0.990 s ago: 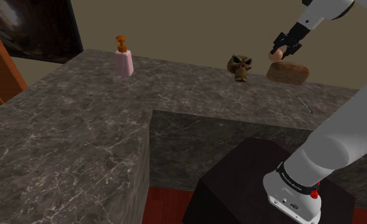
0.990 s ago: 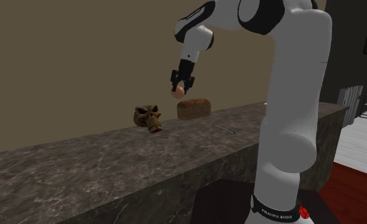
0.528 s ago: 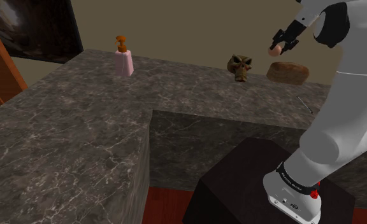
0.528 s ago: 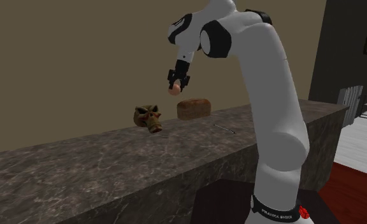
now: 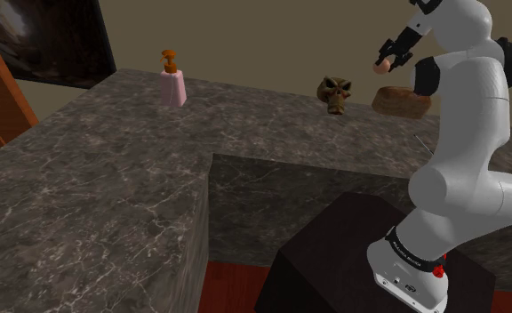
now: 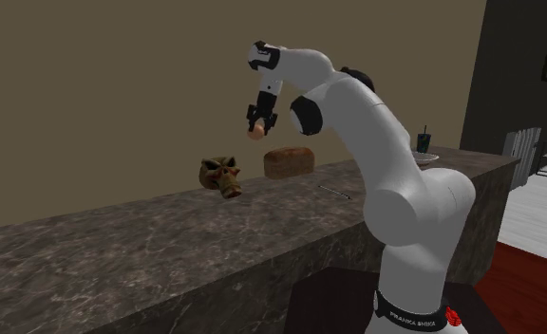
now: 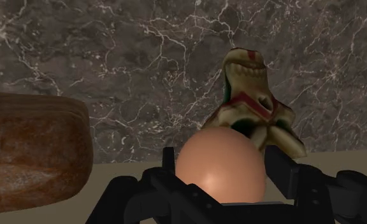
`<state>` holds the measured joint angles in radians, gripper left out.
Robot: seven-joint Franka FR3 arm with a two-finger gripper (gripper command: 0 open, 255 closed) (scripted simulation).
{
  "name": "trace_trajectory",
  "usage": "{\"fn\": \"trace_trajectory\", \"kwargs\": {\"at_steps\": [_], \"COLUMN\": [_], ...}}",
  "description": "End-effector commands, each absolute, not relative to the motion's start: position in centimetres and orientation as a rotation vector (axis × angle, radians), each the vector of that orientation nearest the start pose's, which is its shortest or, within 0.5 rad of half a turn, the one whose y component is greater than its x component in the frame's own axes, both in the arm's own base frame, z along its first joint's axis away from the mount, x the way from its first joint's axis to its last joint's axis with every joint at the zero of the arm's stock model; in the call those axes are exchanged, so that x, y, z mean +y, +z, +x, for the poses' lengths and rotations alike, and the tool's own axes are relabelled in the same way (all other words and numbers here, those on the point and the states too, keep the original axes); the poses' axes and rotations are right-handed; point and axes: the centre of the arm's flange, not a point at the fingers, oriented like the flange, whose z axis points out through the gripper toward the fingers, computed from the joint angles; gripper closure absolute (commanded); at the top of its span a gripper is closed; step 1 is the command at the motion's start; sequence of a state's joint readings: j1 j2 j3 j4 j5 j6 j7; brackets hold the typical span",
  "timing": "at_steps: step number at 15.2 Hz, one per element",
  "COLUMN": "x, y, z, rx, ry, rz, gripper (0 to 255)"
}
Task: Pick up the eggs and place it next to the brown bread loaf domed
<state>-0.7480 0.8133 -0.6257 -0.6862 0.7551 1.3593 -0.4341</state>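
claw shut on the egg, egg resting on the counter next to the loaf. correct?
Not quite. The claw is shut on the egg, but the egg is up in the air, clear of the counter, not resting on it. The second exterior view shows it above and to the left of the loaf.

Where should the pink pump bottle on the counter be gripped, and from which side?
Probably grip the pink body of the pump bottle, below the orange pump head, coming in level from the open edge of the counter. It stands upright, and the body looks wider and plainer than the narrow pump. The end effector clasps the egg now.
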Motion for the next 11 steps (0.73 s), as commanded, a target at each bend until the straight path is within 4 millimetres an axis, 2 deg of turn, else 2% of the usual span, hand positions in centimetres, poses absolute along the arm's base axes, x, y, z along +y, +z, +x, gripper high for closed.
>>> {"fn": "trace_trajectory", "kwargs": {"at_steps": [1, 11], "x": [-60.2, -60.2], "y": [52.2, 46.9], "z": [42.4, 42.4], "rx": [0.907, 0.907], "ry": [-0.262, -0.262], "rz": [-2.73, -2.73], "gripper": [255, 255]}}
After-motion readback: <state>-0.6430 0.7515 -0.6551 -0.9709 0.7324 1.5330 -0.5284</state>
